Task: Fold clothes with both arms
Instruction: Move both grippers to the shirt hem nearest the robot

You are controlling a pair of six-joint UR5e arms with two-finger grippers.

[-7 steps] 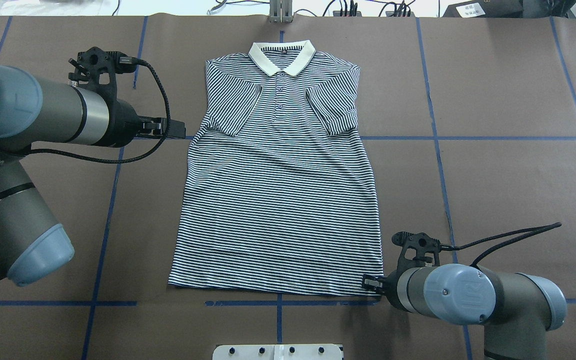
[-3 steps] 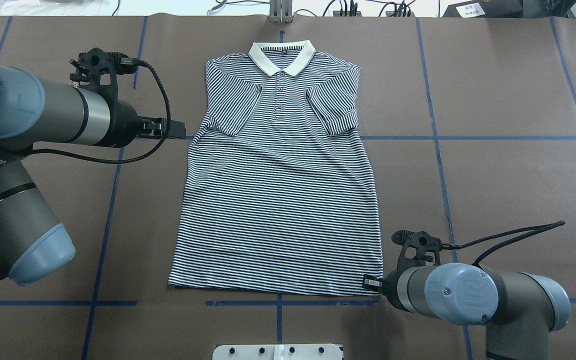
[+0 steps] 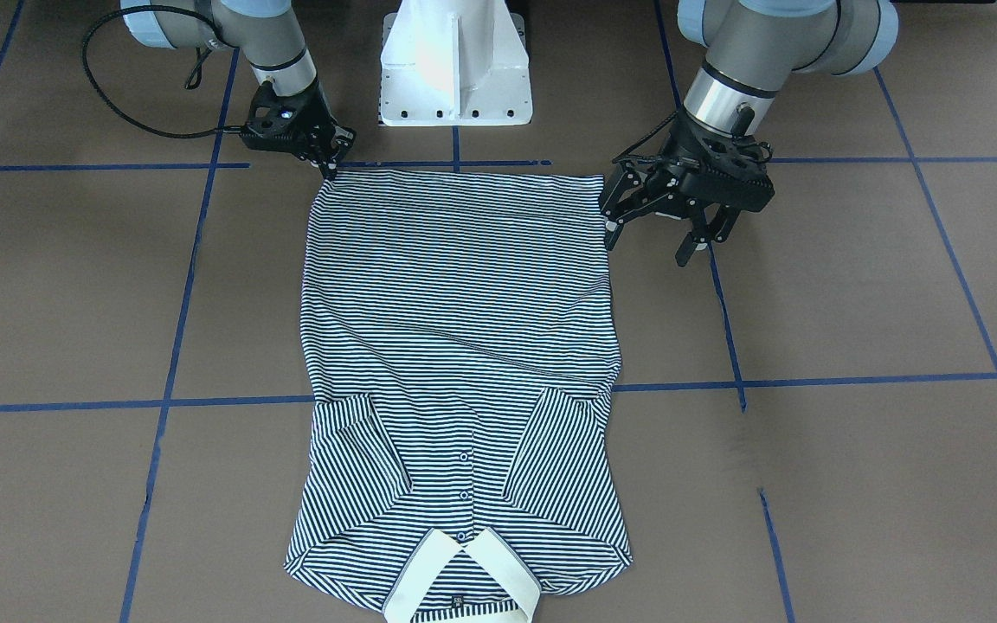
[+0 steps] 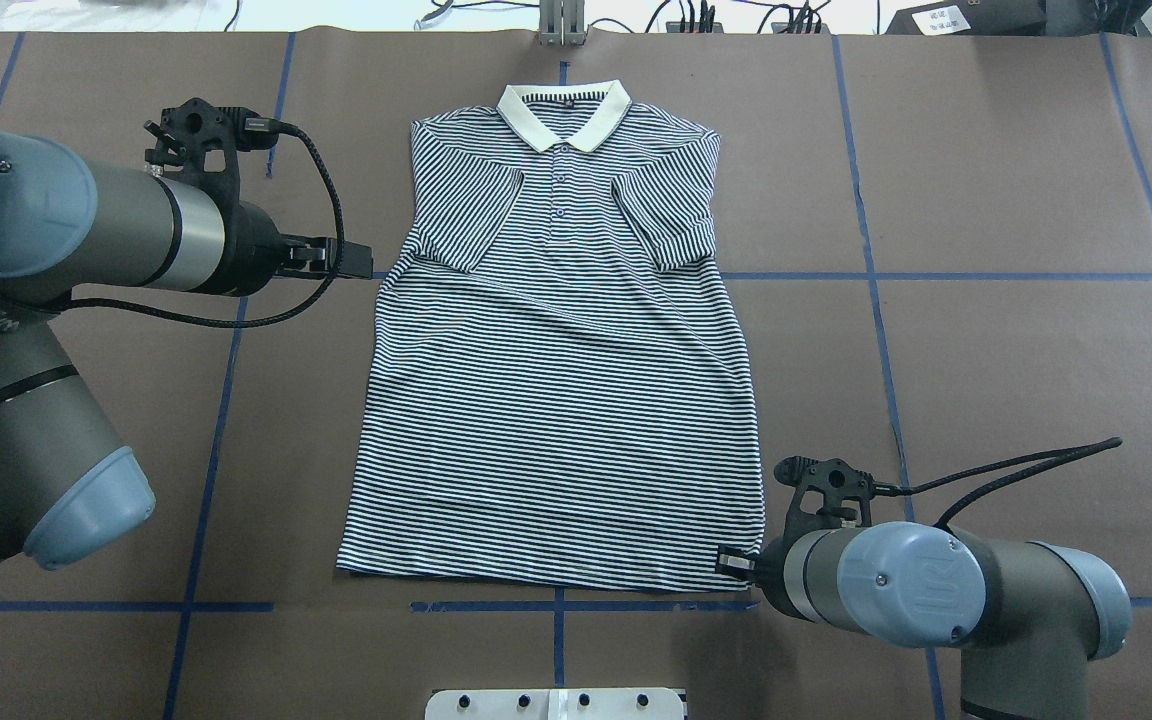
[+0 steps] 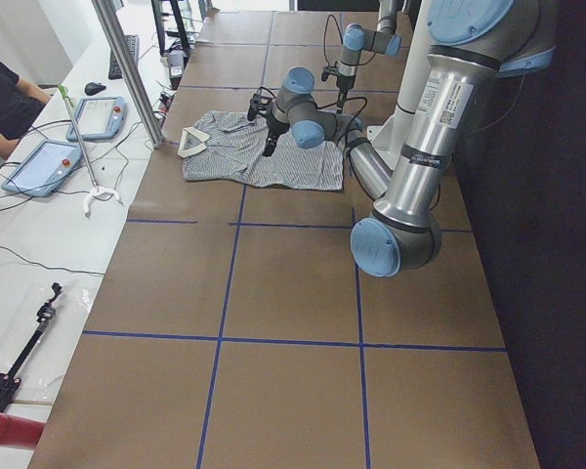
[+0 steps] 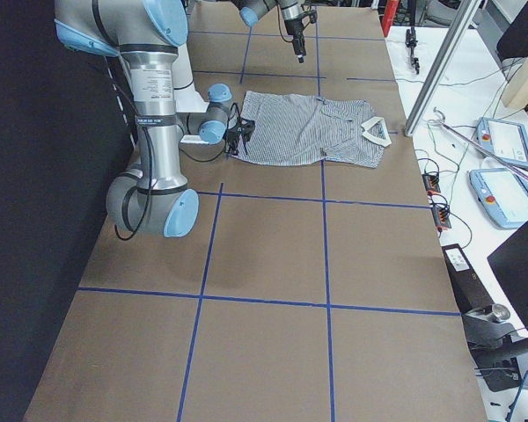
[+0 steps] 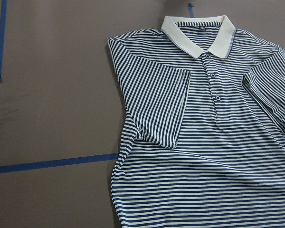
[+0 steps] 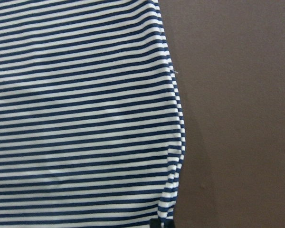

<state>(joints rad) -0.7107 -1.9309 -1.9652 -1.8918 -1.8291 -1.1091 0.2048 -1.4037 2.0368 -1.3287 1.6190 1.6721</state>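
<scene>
Centre frame, the navy-and-white striped polo shirt point(image 4: 556, 400) lies flat on the brown paper-covered surface point(image 4: 986, 380), sleeves already tucked in and the body folds still to do. The left hand point(image 3: 650, 245) hovers beside its edge, fingers spread. The right hand point(image 3: 326, 166) meets the hem corner, its grip closed on the cloth. The white pedestal base point(image 3: 455, 78) sits top-centre, near the hem.

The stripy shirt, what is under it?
The shirt lies flat on the brown table with blue tape lines. The patch right beneath the shirt is covered, so it cannot be seen.
</scene>
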